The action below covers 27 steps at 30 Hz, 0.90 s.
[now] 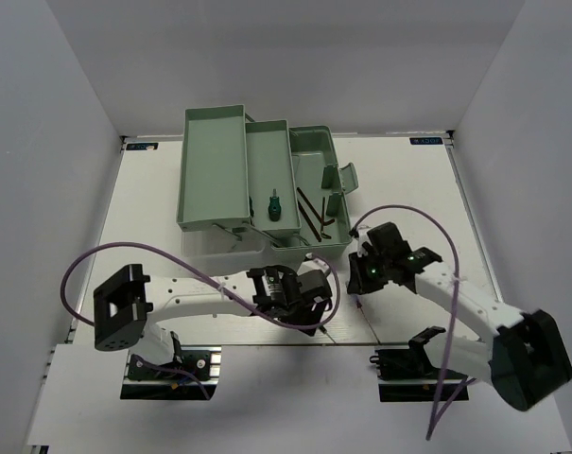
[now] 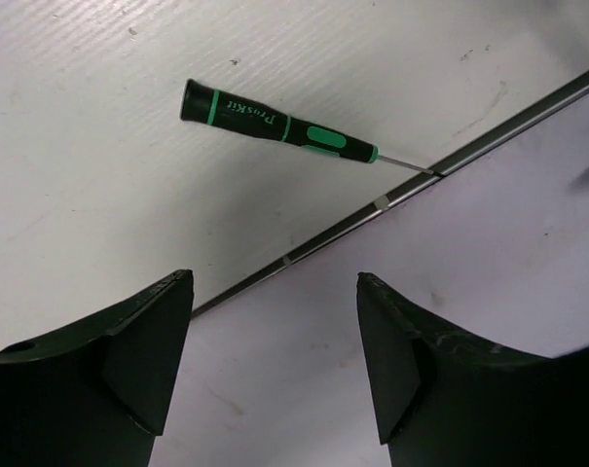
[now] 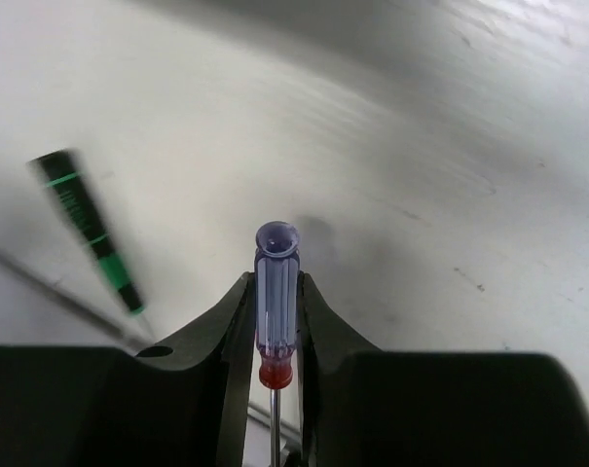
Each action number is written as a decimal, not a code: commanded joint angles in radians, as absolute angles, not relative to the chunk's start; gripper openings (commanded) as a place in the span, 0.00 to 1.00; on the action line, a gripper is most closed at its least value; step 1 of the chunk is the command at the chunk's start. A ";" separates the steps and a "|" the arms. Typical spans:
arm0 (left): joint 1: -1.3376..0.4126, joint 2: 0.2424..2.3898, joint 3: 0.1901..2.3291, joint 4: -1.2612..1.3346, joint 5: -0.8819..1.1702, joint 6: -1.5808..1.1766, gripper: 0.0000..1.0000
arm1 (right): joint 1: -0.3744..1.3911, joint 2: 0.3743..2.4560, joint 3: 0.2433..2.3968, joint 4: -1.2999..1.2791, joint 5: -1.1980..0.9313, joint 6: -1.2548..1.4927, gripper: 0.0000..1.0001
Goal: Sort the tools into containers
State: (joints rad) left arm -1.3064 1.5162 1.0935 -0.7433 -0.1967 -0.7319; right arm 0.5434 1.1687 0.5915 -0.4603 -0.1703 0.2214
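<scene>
My right gripper (image 3: 275, 280) is shut on the purple-handled precision screwdriver (image 3: 276, 251), handle up between the fingers and shaft pointing back toward the wrist. The dark green precision screwdriver (image 2: 275, 126) lies on the white table, its tip at the table's dark front edge. It shows blurred in the right wrist view (image 3: 88, 232). My left gripper (image 2: 273, 282) is open and empty, apart from it. In the top view the left gripper (image 1: 312, 297) and right gripper (image 1: 364, 279) are in front of the mint-green toolbox (image 1: 309, 149). The stubby screwdriver (image 1: 274, 205) lies in a fold-out tray. The hex keys (image 1: 316, 210) lie in the base.
Two fold-out trays (image 1: 215, 165) spread to the toolbox's left. The translucent lid (image 1: 231, 248) lies in front of them. The table's dark front edge strip (image 2: 391, 195) runs close to both grippers. White walls enclose the table at the back and sides.
</scene>
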 commanded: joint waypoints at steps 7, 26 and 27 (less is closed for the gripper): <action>-1.290 1.488 1.106 -0.721 -0.167 -1.017 0.82 | 0.534 0.945 0.894 -0.549 -0.423 0.054 0.00; -1.318 0.887 0.877 -0.776 -0.442 -1.176 0.81 | 0.567 1.764 1.811 0.109 -0.552 0.650 0.00; -1.318 0.853 0.877 -0.776 -0.442 -1.177 0.81 | 0.568 1.835 1.903 0.139 -0.551 0.685 0.00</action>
